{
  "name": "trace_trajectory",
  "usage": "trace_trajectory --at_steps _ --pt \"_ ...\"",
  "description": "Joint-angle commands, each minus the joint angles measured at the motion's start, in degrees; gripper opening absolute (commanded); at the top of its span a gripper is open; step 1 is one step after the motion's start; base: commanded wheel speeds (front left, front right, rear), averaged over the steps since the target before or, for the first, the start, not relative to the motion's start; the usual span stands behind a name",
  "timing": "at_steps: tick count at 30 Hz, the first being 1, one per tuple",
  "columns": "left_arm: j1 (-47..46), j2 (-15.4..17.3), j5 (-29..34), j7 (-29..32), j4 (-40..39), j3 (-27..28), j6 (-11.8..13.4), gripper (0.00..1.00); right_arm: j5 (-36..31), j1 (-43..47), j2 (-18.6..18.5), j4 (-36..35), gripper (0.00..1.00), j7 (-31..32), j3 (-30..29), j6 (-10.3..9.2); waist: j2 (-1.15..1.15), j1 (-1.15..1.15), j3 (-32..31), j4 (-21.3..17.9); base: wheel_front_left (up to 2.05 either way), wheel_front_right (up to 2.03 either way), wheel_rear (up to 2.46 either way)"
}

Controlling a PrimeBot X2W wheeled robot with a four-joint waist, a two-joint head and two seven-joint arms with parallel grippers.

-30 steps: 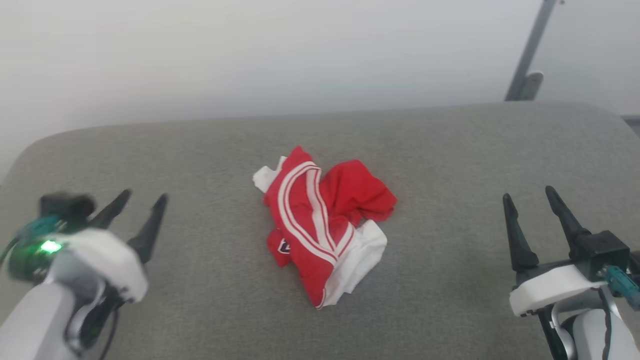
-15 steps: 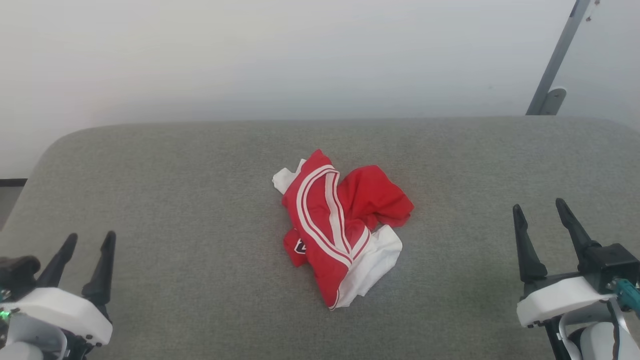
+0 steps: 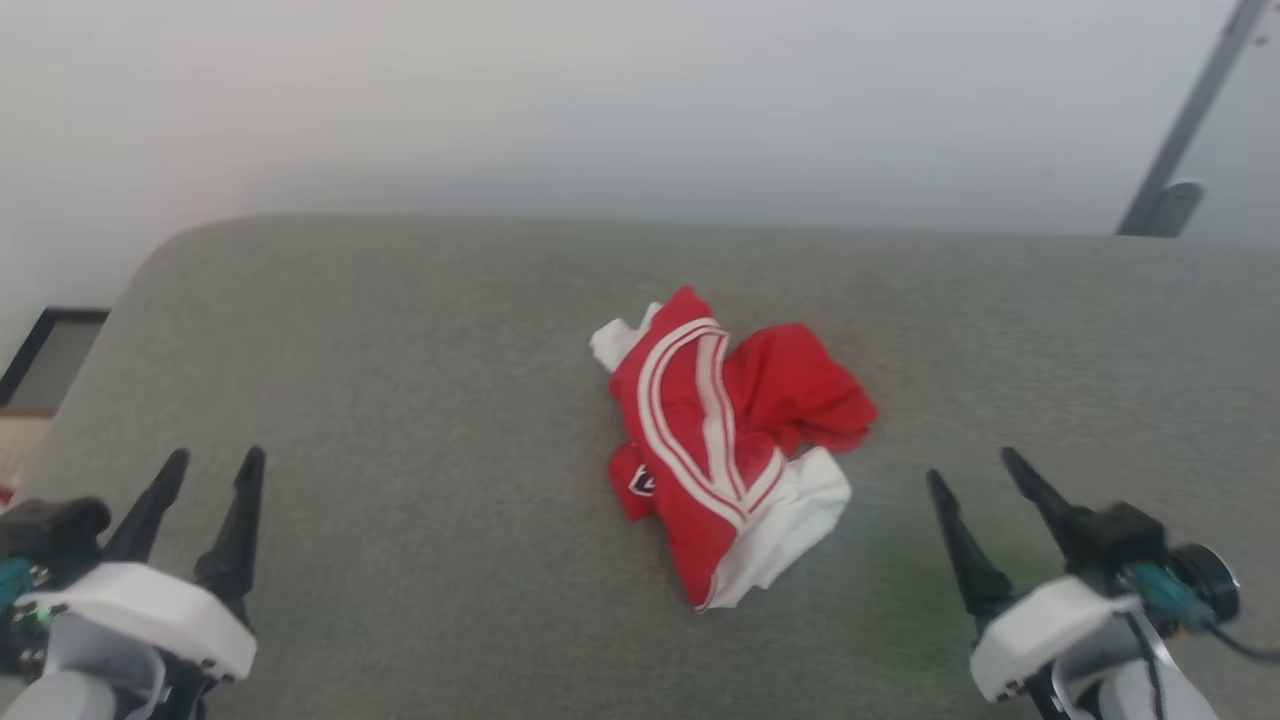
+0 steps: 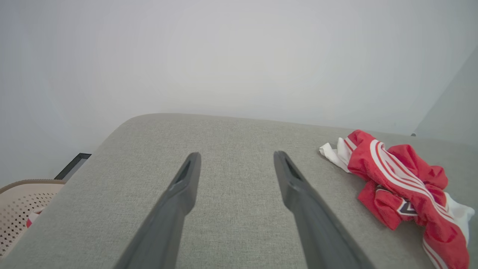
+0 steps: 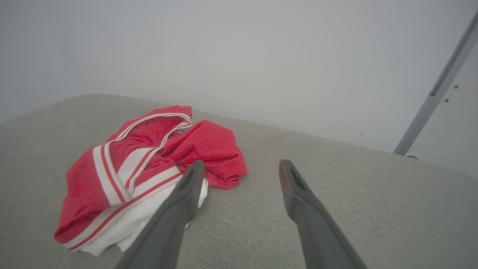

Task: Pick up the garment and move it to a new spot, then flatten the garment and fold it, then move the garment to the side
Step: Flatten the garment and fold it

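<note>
The garment [image 3: 735,440], a red jersey with white sleeves and white stripe trim, lies crumpled in a heap at the middle of the grey padded surface [image 3: 420,330]. It also sits at the right in the left wrist view [image 4: 403,186] and at the left in the right wrist view [image 5: 145,164]. My left gripper [image 3: 213,470] stands open at the lower left, well clear of the cloth, with nothing between its fingers [image 4: 186,179]. At the lower right my right gripper [image 3: 975,470] is open and empty, a short way right of the heap, its fingers tilted toward it.
A beige perforated basket [image 4: 18,201] holding a red-and-white scrap stands below the surface's left end. A grey metal pole [image 3: 1185,120] leans against the pale wall at the back right. The surface's rounded left corner [image 3: 190,240] and far edge border bare grey padding.
The head view has swung, shifting the whole scene rightward. My left gripper shifted at the lower left, staying at about the same height. My right gripper has tilted and moved closer to the garment. The garment lies unchanged.
</note>
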Motion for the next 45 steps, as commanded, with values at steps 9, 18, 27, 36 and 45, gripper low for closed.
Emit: trace_trajectory --at_steps 9,18,27,36,45 --pt "-4.72 -2.5 0.56 -0.04 -1.09 -2.18 -0.63 1.0 7.26 -7.35 -5.62 2.75 1.0 12.2 9.05 0.0 0.0 0.0 6.79 6.98 0.0 0.0 0.0" --pt "-8.76 -5.55 0.91 -1.02 1.54 -4.42 -2.29 1.0 10.97 -12.32 -9.19 6.82 1.0 27.05 14.46 -0.01 0.0 0.0 10.98 11.65 0.0 0.0 0.0" --pt "-10.28 -6.32 0.06 -1.74 4.07 -4.56 -3.13 1.0 9.09 -12.09 -8.86 9.64 0.0 38.09 14.89 -0.04 0.0 0.0 11.6 12.48 0.0 0.0 0.0" --pt "-10.15 -5.03 -0.25 -2.13 4.86 -3.59 -3.43 1.0 9.77 -14.02 -8.55 1.22 0.0 37.87 9.95 -0.03 0.0 0.0 10.39 9.37 0.0 0.0 0.0" --pt "-8.78 -3.37 -0.69 -1.53 3.83 -2.93 -2.64 1.0 8.96 -8.43 -10.82 -7.94 0.0 42.29 -1.84 -0.03 0.0 0.0 8.89 4.75 0.0 0.0 0.0"
